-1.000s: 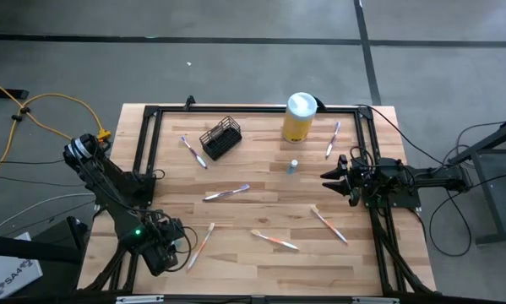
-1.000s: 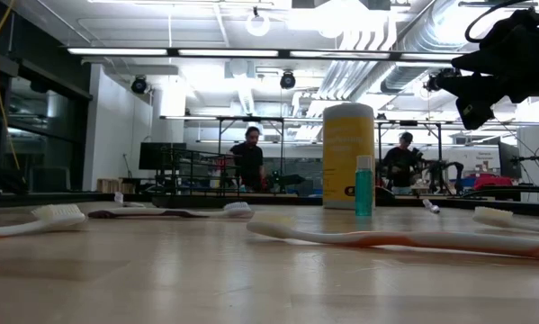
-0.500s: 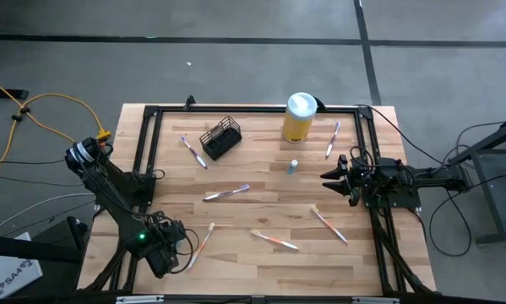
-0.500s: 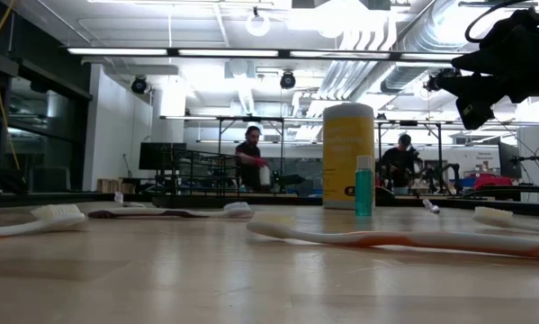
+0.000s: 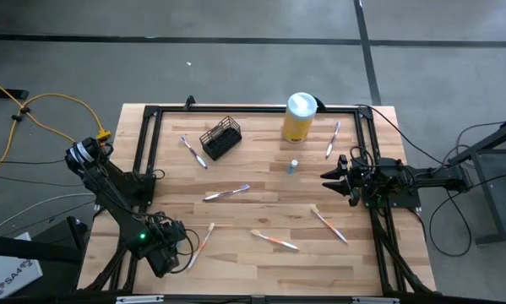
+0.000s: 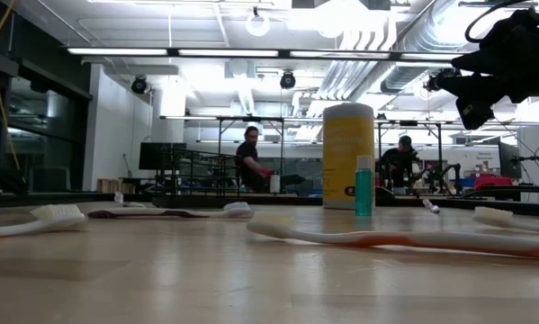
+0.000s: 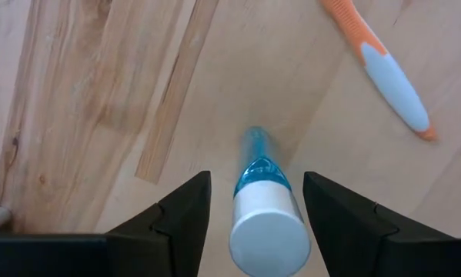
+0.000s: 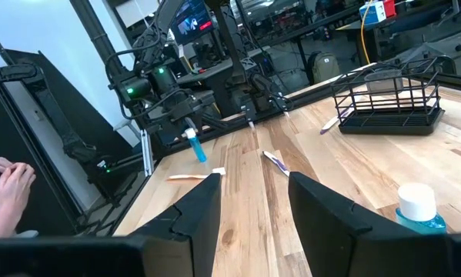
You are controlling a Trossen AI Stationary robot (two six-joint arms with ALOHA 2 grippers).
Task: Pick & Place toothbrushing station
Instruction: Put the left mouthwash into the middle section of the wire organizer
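Note:
The toothbrushing station [image 5: 220, 138], a small black wire-mesh holder, stands at the table's back left; it also shows in the right wrist view as the station [image 8: 388, 100]. My left gripper [image 5: 183, 246] is low at the front left, far from it. Its fingers [image 7: 180, 219] stand open on either side of a blue tube with a white cap [image 7: 265, 211], with a gap on each side. My right gripper [image 5: 327, 177] hovers open at the right, empty and pointing left. Its fingers [image 8: 203, 215] frame the table.
A yellow canister with a white lid [image 5: 298, 116] stands at the back, with a small blue bottle [image 5: 293, 166] just in front of it. Several toothbrushes lie scattered, one of them, orange [image 5: 203, 241], beside my left gripper. A black frame [image 5: 236, 109] rims the table. People stand in the room behind [image 6: 249, 158].
The left arm shifted slightly a second ago and has held still since. The right arm has not moved. A person in the room behind has moved.

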